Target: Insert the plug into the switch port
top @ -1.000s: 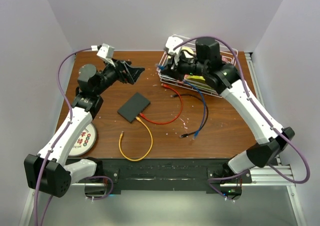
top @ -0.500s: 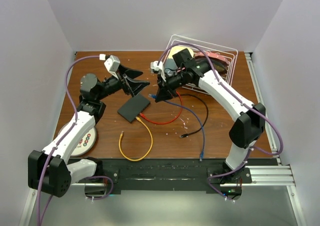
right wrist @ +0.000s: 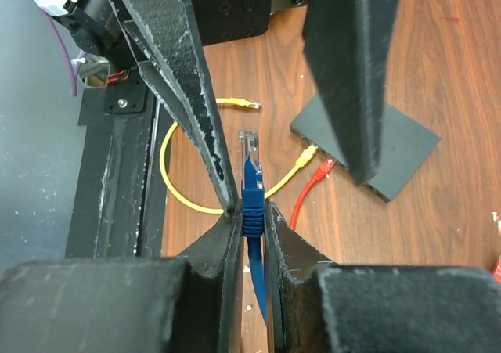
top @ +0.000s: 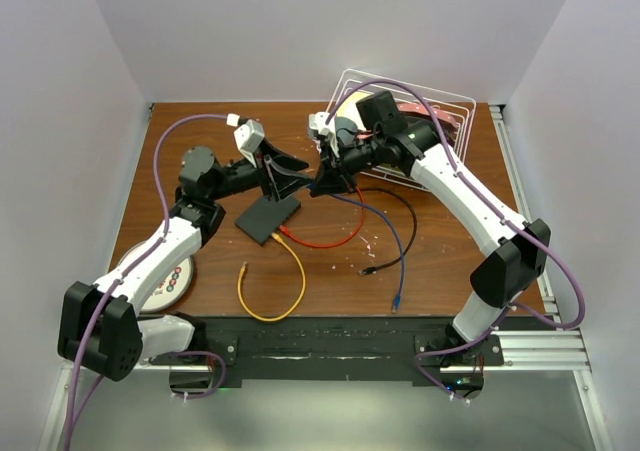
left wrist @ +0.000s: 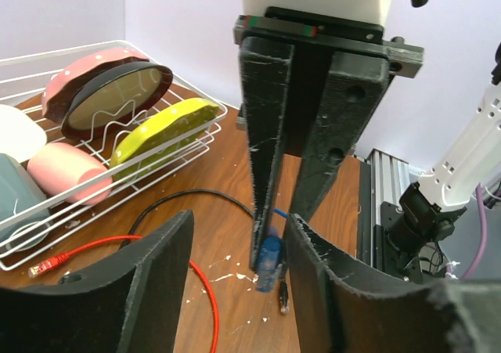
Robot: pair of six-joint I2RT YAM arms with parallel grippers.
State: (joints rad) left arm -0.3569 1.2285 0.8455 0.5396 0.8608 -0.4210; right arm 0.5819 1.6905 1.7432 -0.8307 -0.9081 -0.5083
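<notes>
My right arm extends leftward, its pincer clamped on the blue cable plug. My left arm extends rightward, its pincer half open and empty, jaws flanking that plug.

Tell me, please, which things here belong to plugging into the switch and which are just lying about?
For the job: blue plug, pinched in the fingers of the right gripper; switch; left gripper, open, near it.
Lying about: yellow cable, red cable, black cable, wire basket of dishes, round plate.
</notes>
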